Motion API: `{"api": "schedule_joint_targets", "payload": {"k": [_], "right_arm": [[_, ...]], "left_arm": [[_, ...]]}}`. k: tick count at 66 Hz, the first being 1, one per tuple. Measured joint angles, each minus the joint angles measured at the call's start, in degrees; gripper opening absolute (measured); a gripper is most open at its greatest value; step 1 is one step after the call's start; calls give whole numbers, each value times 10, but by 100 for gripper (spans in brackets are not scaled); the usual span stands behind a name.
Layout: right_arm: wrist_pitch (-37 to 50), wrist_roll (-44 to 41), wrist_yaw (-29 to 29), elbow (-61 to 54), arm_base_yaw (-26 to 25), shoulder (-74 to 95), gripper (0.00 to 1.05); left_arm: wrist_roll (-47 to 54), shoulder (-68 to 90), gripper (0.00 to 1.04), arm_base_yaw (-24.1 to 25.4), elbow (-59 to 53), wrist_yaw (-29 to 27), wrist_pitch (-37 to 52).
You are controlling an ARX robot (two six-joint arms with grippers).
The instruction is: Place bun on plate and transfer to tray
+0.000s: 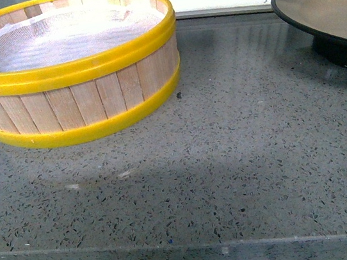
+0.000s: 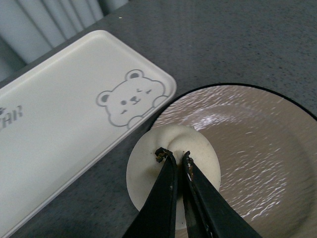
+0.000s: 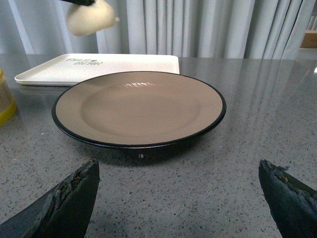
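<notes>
On the near side of the plate (image 3: 138, 106), low over the bench (image 3: 198, 198): the right pincer (image 3: 178, 166), spread wide, holding nothing, aimed at the plate's near rim. Not touching the plate.

Flat on the bench, brown face bare, nothing resting on the plate.

Above the plate, on its far-left side and well clear of its face: the bun (image 2: 146, 173), hanging from the left pincer (image 2: 173, 157), clamped narrow on the twisted top. In the left wrist view, appears to straddle the plate's rim on the side toward the tray (image 2: 59, 134), part over the brown face, part over the strip of bench between plate and tray. Round, so no long axis to mind; knot up, dome down.

Judged as the lowering step, not yet done. Calls for a small shift inward from the rim, away from the tray and toward the plate's middle, before letting down; otherwise risks a landing on the rim and a roll onto the bench.

Beyond the plate and a little to its left: the tray, flat on the bench. Left of the plate, well apart: a wooden basket (image 1: 78, 98) with a white liner.

For the later carry, best reached by the right arm, facing the plate.
</notes>
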Motion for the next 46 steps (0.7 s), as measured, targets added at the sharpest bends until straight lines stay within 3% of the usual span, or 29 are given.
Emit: {"api": "schedule_joint_targets", "payload": {"k": [46], "right_arm": [[0, 0, 0, 0, 0, 0, 96]], "left_arm": [[45, 109, 4, -37, 45, 12, -23]]}}
